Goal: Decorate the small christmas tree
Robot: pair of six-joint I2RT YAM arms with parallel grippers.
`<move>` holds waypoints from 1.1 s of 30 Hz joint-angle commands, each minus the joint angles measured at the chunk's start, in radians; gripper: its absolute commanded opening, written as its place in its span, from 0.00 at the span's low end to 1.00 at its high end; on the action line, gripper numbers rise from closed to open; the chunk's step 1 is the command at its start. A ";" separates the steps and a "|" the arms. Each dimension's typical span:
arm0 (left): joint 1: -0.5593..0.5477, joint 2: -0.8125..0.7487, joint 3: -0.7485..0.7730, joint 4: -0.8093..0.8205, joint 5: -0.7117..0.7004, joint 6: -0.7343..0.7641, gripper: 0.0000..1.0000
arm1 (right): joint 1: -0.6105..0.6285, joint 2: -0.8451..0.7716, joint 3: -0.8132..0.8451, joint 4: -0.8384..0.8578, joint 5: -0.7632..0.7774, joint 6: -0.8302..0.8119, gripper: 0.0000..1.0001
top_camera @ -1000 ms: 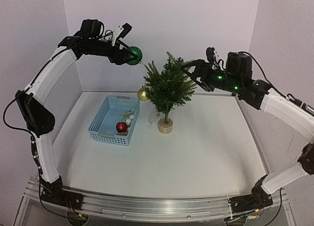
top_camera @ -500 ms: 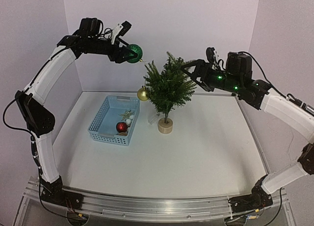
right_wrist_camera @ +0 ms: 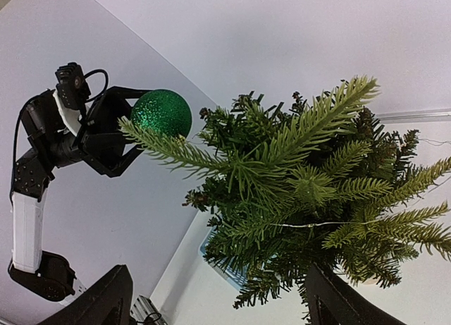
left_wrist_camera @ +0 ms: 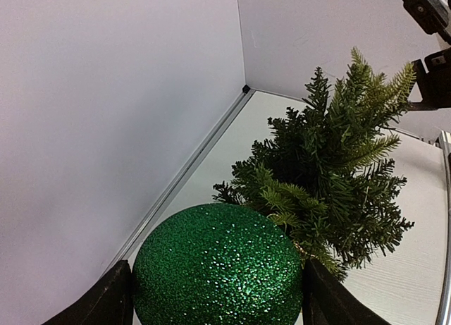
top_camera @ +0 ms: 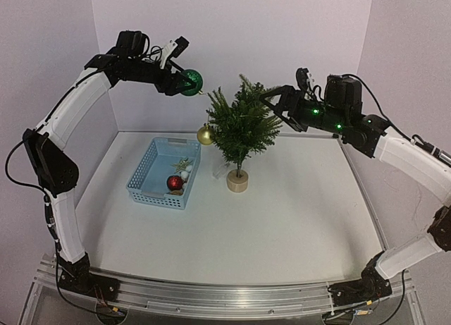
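Note:
The small christmas tree (top_camera: 241,124) stands on its round wooden base (top_camera: 237,182) at mid-table, with a gold ball (top_camera: 205,135) hanging on its left side. High up to the tree's left, my left gripper (top_camera: 184,82) is shut on a green glitter ball (top_camera: 192,82). In the left wrist view that ball (left_wrist_camera: 218,265) fills the gap between the fingers (left_wrist_camera: 106,300), and the tree (left_wrist_camera: 331,177) lies just beyond it. My right gripper (top_camera: 272,104) is open at the tree's upper right. In its own view the branches (right_wrist_camera: 310,191) spread ahead of the open gripper (right_wrist_camera: 218,304).
A blue basket (top_camera: 141,171) sits left of the tree, holding a red ball (top_camera: 174,182), a small gold star and white pieces. Pale walls close in the back and both sides. A metal rail runs along the near edge.
My left gripper has dipped very slightly with the green ball. The right arm and the tree have not moved.

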 commanded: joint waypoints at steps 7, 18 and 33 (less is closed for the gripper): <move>0.005 0.009 0.014 0.056 0.011 -0.004 0.60 | -0.003 -0.002 0.019 0.032 -0.003 0.005 0.84; 0.006 0.018 -0.005 0.053 0.004 0.014 0.59 | -0.004 -0.006 0.016 0.033 -0.003 0.007 0.84; 0.007 0.030 -0.013 0.090 -0.010 0.009 0.59 | -0.004 -0.005 0.013 0.032 -0.004 0.009 0.84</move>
